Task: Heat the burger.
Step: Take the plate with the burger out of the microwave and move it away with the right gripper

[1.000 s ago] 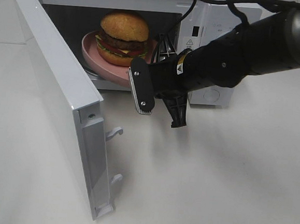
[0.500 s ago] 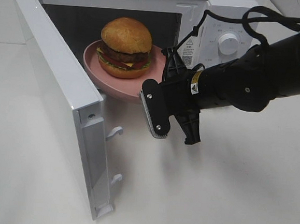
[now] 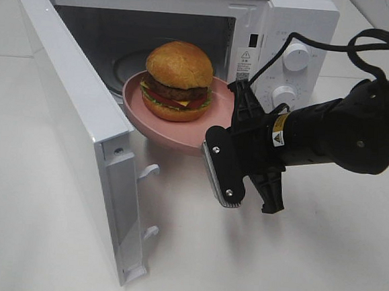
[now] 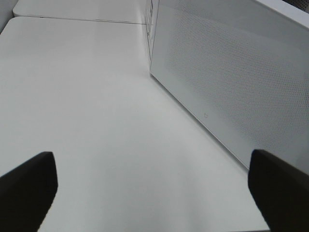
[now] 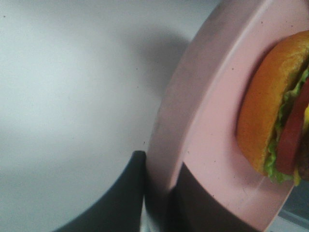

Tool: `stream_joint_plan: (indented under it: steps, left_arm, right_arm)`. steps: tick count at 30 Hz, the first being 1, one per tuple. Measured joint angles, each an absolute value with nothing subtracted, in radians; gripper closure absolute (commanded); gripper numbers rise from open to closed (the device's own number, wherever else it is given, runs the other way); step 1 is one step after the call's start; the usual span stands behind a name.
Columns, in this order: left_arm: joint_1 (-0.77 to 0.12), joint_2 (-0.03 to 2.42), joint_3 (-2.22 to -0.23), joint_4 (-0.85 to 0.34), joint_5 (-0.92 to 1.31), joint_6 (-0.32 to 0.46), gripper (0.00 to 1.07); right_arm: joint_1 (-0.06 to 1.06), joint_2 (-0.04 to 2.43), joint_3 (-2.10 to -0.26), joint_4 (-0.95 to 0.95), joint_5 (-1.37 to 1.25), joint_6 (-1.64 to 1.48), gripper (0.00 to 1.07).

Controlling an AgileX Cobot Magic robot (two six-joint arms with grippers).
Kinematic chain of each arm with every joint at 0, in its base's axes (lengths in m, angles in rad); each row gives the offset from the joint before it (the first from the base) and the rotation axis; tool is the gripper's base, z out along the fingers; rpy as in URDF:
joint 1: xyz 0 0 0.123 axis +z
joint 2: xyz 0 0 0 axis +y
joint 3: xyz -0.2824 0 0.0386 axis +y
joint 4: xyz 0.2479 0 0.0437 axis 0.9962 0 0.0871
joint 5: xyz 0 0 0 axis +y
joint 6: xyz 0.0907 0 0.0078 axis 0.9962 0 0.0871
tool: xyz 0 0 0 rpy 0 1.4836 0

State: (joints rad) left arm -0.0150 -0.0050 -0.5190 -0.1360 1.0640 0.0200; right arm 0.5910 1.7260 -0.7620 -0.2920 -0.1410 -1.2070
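Observation:
The burger (image 3: 179, 80), with a glossy brown bun, patty, cheese, tomato and lettuce, sits on a pink plate (image 3: 142, 109). The plate hangs at the mouth of the open microwave (image 3: 292, 18), half out of the cavity. My right gripper (image 3: 227, 123) is shut on the plate's near right rim. The right wrist view shows its dark fingers (image 5: 123, 198) pinching the pink plate (image 5: 207, 121) edge, with the burger (image 5: 268, 111) beyond. My left gripper (image 4: 154, 193) is open over bare table with nothing between its fingers, and it is outside the exterior high view.
The microwave door (image 3: 83, 110) swings wide to the front left, with its latch hooks (image 3: 148, 172) pointing inward. A grey microwave panel fills the upper right of the left wrist view. Two control knobs (image 3: 296, 57) sit on the right panel. White tabletop (image 3: 320, 263) spreads in front.
The right gripper has drawn the plate and burger out of the microwave cavity, toward the front right. The left gripper shows no movement.

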Motion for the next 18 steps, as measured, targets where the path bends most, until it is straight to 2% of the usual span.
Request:
stream_joint_plan:
  steps: [18]
  left_arm:
    - [-0.015,-0.005,-0.519,-0.136,1.064,0.020,0.07]
  right_arm:
    - [0.587,1.490,-0.602,-0.272,-0.123,-1.165,1.07]
